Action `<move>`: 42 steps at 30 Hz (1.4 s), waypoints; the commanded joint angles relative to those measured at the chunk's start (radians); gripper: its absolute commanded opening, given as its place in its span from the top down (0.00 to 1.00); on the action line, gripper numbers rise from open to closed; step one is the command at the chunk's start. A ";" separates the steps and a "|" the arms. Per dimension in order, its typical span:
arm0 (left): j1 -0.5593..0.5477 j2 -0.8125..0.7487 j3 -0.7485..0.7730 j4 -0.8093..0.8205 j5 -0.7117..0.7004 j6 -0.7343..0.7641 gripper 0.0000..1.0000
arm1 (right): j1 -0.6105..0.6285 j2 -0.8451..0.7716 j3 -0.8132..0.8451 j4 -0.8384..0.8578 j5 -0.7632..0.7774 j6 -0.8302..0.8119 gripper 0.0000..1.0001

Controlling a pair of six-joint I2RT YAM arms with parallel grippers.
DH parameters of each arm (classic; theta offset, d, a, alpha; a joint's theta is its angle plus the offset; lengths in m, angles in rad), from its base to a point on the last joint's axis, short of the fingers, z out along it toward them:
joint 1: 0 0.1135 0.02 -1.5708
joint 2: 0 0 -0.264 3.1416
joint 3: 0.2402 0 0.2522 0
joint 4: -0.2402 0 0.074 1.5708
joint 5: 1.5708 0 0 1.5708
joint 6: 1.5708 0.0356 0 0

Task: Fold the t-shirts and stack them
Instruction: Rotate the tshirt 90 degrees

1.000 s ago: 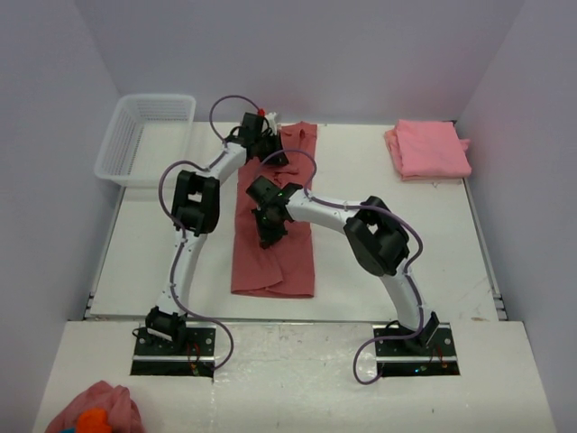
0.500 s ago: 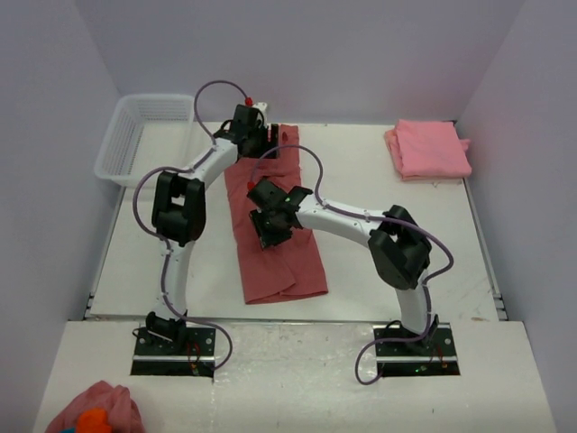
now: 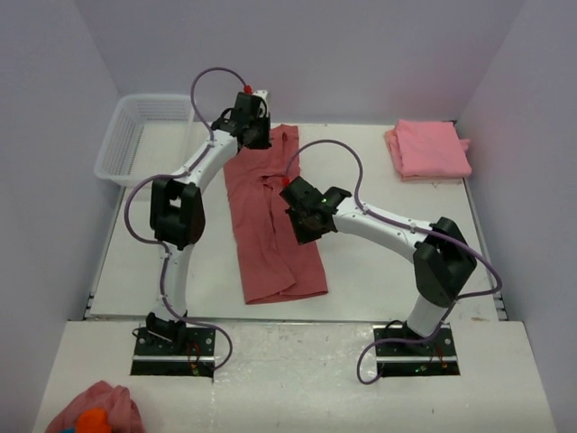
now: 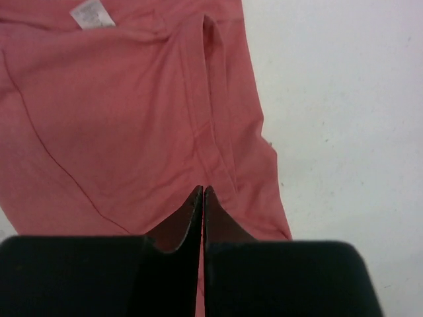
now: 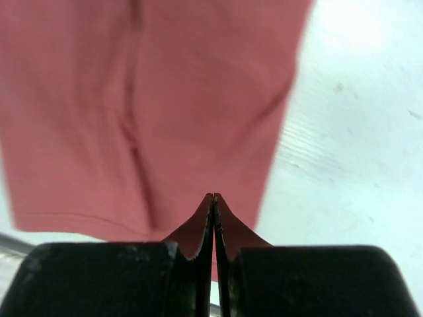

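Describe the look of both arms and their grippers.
The left arm and right arm have slim white links, bulky black joints and black base plates. A purple cable loops along each, with a red cap near the wrist. The left gripper and right gripper have black jaws tapering to thin tips.

The shirt (image 3: 270,262) lies on the table (image 3: 388,271) — its far end under the left gripper (image 4: 202,198), its right edge under the right gripper (image 5: 213,205). The basket (image 3: 144,135) sits left of the left gripper; the folded stack (image 3: 428,149) — well right of both.
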 commanded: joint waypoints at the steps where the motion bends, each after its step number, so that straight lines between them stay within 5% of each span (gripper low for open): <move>1: -0.040 -0.020 -0.040 -0.039 -0.024 -0.010 1.00 | -0.032 -0.042 -0.088 0.053 0.021 0.028 1.00; 25: -0.036 0.373 0.204 -0.007 0.048 0.039 1.00 | -0.032 0.074 -0.315 0.226 -0.101 0.135 1.00; 36: -0.034 0.453 0.270 0.038 0.163 0.041 1.00 | 0.018 0.136 -0.318 0.252 -0.144 0.197 1.00; 42: -0.034 0.392 0.209 0.051 0.108 0.039 1.00 | 0.023 0.157 -0.257 0.219 -0.090 0.175 1.00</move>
